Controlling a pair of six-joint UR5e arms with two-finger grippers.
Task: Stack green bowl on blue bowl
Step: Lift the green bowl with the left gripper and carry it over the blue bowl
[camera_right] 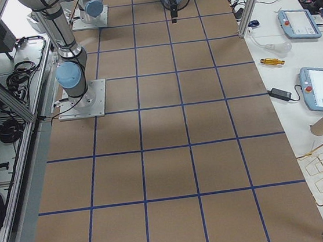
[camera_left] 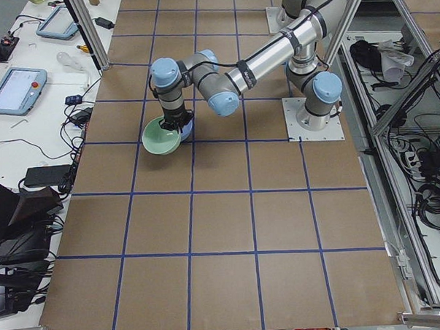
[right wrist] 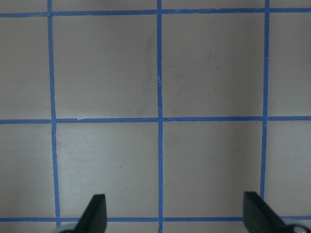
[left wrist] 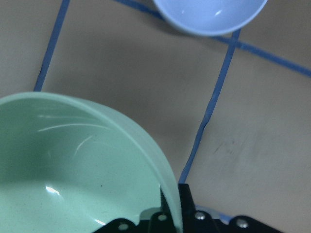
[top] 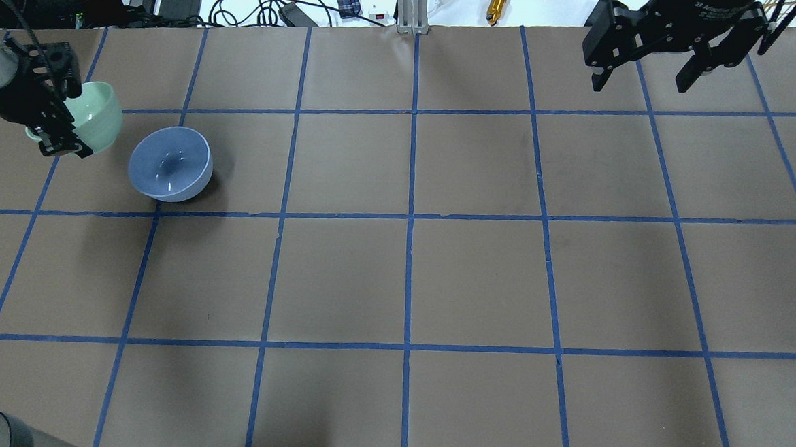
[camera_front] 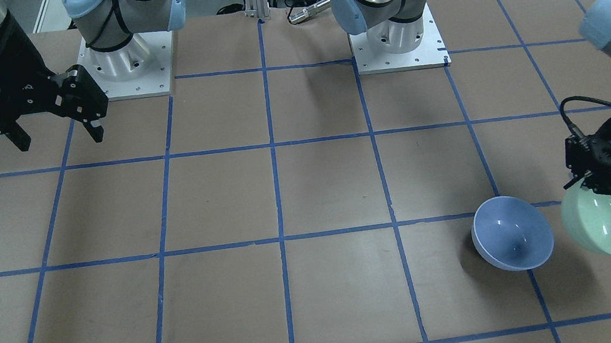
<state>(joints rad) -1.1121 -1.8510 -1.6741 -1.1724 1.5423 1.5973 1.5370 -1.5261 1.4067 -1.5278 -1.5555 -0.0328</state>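
Note:
The green bowl (camera_front: 608, 226) is held tilted and lifted above the table, gripped by its rim in my left gripper (camera_front: 602, 185), which is shut on it. It also shows in the overhead view (top: 98, 122), the left side view (camera_left: 161, 137) and the left wrist view (left wrist: 73, 170). The blue bowl (camera_front: 512, 233) sits upright on the table just beside it, apart from it; it shows in the overhead view (top: 169, 162) and at the top of the left wrist view (left wrist: 209, 14). My right gripper (camera_front: 55, 130) is open and empty, hovering far across the table (top: 644, 73).
The brown table (camera_front: 285, 198) carries a grid of blue tape. The two arm bases (camera_front: 129, 65) (camera_front: 397, 35) stand on the robot's side. Cables and small tools lie beyond the table's far edge (top: 280, 6).

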